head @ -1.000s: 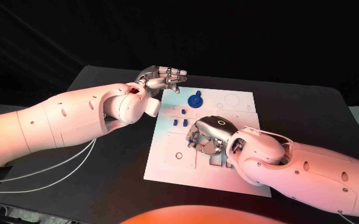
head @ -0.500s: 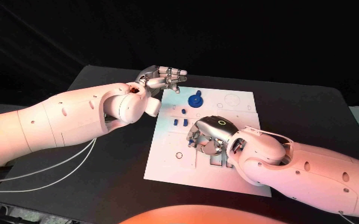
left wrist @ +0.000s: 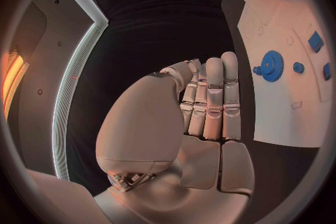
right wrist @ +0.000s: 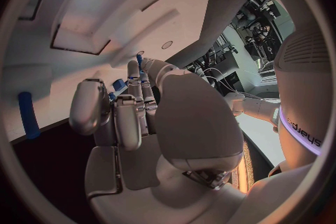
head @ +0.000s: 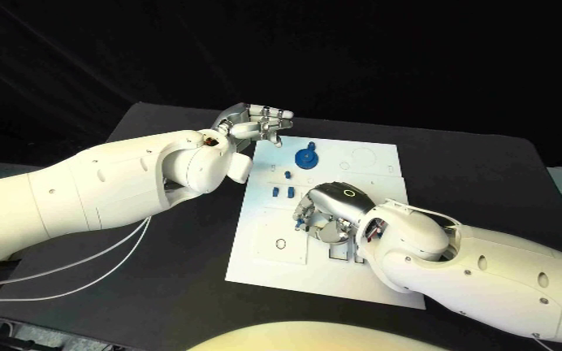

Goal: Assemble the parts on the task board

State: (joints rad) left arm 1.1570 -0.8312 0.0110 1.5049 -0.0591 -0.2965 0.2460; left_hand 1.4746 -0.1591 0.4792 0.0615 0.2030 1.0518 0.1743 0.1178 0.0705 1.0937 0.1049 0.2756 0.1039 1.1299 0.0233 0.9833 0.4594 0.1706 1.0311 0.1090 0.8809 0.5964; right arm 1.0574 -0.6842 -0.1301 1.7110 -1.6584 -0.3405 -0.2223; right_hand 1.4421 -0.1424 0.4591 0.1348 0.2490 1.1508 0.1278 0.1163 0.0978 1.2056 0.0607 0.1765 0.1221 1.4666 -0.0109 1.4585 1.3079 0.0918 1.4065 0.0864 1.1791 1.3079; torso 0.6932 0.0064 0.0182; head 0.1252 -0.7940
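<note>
Task board (head: 264, 245): right hand (head: 331, 209) perhaps touching it, fingers curled.

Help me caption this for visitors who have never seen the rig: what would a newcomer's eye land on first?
First, the white task board in the middle of the black table, with a blue gear-like part near its far edge. Next, the right hand bent down over the board's middle, fingers at small blue pieces. The left hand hangs at the board's far left corner, holding nothing.
</note>
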